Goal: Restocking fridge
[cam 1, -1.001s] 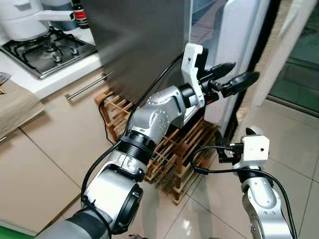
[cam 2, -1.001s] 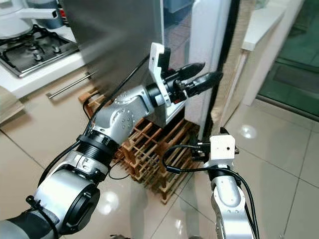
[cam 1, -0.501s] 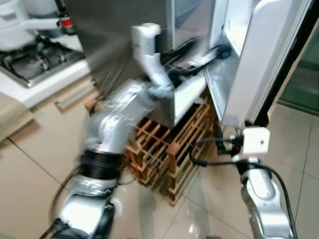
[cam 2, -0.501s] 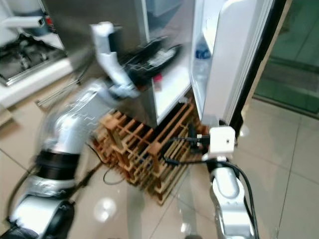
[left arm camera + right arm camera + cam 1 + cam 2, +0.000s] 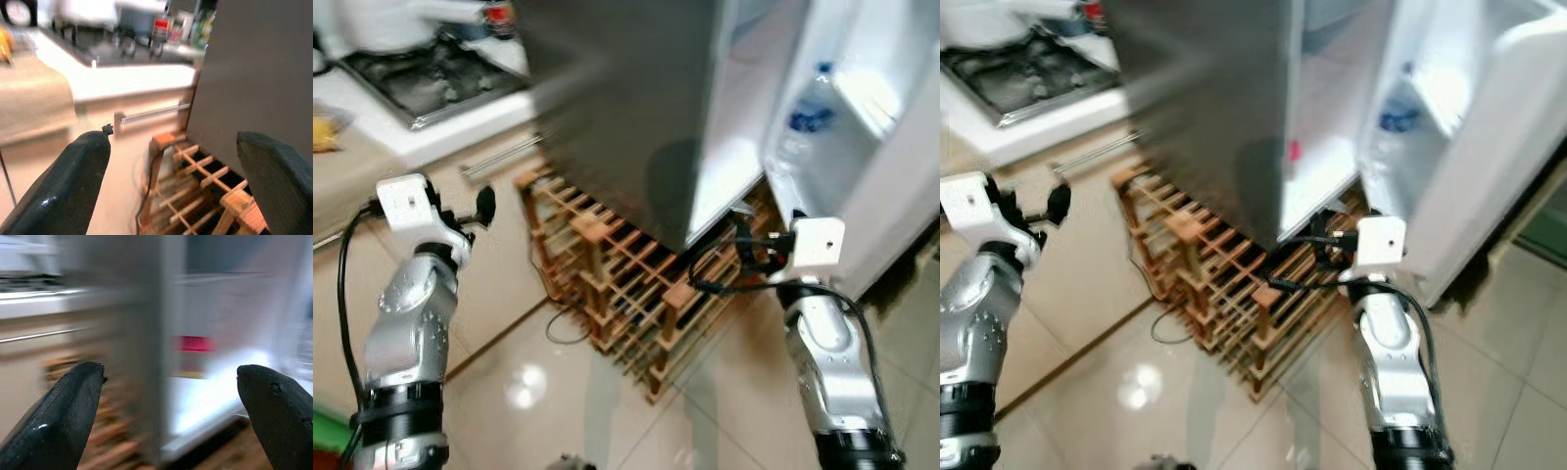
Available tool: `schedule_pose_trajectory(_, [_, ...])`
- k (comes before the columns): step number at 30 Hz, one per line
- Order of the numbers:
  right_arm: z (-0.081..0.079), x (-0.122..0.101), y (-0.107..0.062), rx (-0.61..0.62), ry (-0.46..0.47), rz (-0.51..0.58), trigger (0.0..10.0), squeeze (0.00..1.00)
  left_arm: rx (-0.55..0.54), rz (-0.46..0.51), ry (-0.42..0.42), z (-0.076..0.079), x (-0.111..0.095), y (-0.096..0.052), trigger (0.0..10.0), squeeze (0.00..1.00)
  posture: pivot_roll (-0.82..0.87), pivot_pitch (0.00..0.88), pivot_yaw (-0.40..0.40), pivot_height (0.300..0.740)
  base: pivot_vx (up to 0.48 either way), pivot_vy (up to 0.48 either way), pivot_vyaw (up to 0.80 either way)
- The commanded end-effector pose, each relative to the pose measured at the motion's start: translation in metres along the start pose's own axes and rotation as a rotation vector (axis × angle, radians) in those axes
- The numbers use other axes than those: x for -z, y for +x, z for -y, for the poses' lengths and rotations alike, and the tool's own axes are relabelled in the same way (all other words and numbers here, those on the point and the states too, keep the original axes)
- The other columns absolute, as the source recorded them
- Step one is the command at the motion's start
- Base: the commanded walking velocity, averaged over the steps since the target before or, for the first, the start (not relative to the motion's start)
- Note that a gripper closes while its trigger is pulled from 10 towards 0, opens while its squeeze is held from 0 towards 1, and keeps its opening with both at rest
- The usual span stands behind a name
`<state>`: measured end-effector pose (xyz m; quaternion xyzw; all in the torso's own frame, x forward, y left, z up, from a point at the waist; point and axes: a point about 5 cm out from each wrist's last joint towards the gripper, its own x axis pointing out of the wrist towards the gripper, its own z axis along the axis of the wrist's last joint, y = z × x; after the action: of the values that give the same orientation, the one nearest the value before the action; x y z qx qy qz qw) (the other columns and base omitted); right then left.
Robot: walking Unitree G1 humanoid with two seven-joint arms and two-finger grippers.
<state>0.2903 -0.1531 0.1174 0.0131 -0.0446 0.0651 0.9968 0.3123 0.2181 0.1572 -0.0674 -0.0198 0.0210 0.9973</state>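
The fridge [image 5: 636, 108] stands ahead with its dark steel side toward me. Its white door [image 5: 876, 157] is swung open on the right, and a clear bottle with a blue cap [image 5: 808, 113] sits in the door shelf. A red-lidded item [image 5: 1291, 150] shows on a lower shelf inside, blurred. My left gripper [image 5: 481, 208] is held low at the left, near the cabinet front; its fingers [image 5: 73, 171] are open and empty. My right gripper [image 5: 742, 250] points at the bottom of the open fridge, with its fingers [image 5: 63, 406] open and empty.
A wooden wine rack [image 5: 636, 294] stands on the tiled floor against the fridge base, with a black cable [image 5: 563, 328] beside it. A counter with a gas hob [image 5: 440, 78] and a drawer handle [image 5: 504, 157] lies to the left.
My left arm has pulled away from the fridge door edge and dropped to the far left. The door now stands wide open. The camera has shifted and the view is blurred.
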Motion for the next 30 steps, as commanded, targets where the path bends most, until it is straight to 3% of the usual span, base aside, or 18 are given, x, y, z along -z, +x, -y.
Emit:
schedule_pose_trajectory(1, [-0.001,0.003,0.0,-0.005,0.021,-0.006,10.0,0.0,0.067,0.021,0.064,0.02,0.001,0.002,10.0,0.0,-0.06,0.0,0.057,0.74,0.0,0.0,0.54])
schedule_pose_trajectory(10, [-0.004,0.004,-0.002,-0.02,0.02,-0.005,10.0,0.0,0.123,0.04,0.086,0.04,0.002,0.004,10.0,0.0,-0.08,0.0,0.075,0.74,0.18,-0.262,0.54])
schedule_pose_trajectory(17, [-0.003,0.002,0.0,-0.022,-0.003,0.003,10.0,0.0,0.091,0.052,0.092,0.049,0.002,0.006,10.0,0.0,-0.09,0.0,0.08,0.74,0.394,-0.235,0.53])
schedule_pose_trajectory(20, [0.003,0.007,0.002,0.009,-0.094,-0.033,10.0,0.0,0.075,0.051,0.107,0.05,0.002,0.01,10.0,0.0,-0.1,0.0,0.08,0.74,0.456,0.0,0.48])
schedule_pose_trajectory(27, [0.014,0.003,0.007,0.03,-0.1,-0.021,10.0,0.0,0.028,0.051,0.142,0.045,0.003,0.012,10.0,0.0,-0.09,0.0,0.081,0.74,0.137,0.0,0.0])
schedule_pose_trajectory(30, [0.032,-0.001,0.01,0.081,-0.127,-0.015,10.0,0.0,0.038,0.046,0.148,0.045,0.005,0.012,10.0,0.0,-0.1,0.0,0.087,0.74,0.0,0.0,0.0])
